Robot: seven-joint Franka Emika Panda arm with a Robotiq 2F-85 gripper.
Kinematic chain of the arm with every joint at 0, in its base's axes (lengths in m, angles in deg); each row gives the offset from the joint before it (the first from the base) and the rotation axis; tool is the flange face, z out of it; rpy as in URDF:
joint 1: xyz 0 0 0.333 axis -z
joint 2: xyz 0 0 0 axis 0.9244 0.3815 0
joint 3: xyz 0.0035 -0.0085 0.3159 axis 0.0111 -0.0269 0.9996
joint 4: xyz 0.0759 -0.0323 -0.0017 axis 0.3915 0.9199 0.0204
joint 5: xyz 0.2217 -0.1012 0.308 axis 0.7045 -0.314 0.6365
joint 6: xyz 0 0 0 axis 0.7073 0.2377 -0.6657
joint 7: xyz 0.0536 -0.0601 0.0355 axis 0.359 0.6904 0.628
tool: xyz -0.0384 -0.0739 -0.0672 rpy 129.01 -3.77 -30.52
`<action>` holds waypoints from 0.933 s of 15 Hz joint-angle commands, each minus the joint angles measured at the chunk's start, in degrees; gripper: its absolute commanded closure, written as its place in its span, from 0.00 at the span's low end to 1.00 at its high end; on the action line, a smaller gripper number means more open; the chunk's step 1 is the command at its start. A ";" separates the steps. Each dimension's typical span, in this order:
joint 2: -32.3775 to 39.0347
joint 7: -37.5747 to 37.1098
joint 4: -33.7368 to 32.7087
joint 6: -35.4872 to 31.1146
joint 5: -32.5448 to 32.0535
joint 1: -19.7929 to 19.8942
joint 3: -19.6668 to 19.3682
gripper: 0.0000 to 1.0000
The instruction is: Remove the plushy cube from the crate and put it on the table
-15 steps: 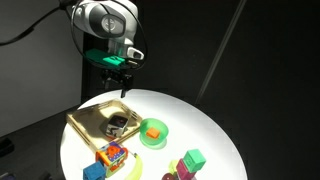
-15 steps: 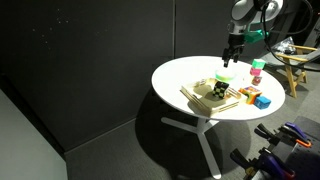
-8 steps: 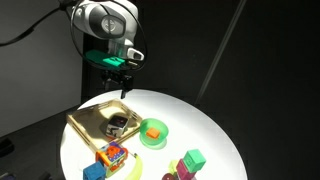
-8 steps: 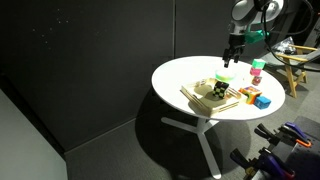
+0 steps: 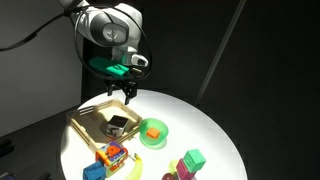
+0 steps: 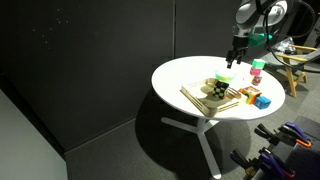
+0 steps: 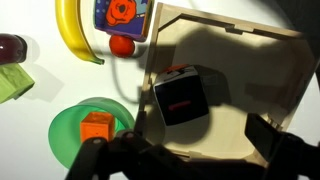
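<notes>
Plush black-and-white cube [image 7: 181,97] with a red mark lay in the shallow tan wooden crate [image 7: 262,70]; gripper [image 5: 124,93] hovered above, jaws wide.

Room dim; black curtain [image 5: 270,50] swallows nearly all light in both exterior views; round white table [image 5: 215,135] is the one bright patch, lit from above, top blown out to flat white with little surface detail; soft dark shadow beneath it on the grey floor [image 6: 100,150]; arm [image 5: 124,90] catches light against the black; exterior views coarse, small things on the tabletop mushy at the edges. Wrist view: tabletop overexposed, pure white; broad soft-edged shadow across the wooden crate [image 7: 255,95] and partly over the plushy cube [image 7: 180,98]; fingers [image 7: 280,150] near-black, out of focus along the bottom edge.
</notes>
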State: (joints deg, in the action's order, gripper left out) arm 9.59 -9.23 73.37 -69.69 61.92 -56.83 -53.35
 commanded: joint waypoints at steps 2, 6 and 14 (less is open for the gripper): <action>2.43 6.27 0.90 -4.16 1.47 1.65 0.99 0.00; 6.20 8.51 0.52 -8.04 0.86 2.43 1.40 0.00; 12.81 7.00 -0.94 -12.55 -0.13 3.34 2.92 0.00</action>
State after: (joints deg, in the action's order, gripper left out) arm 20.68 -2.59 73.79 -81.34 62.06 -54.67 -51.73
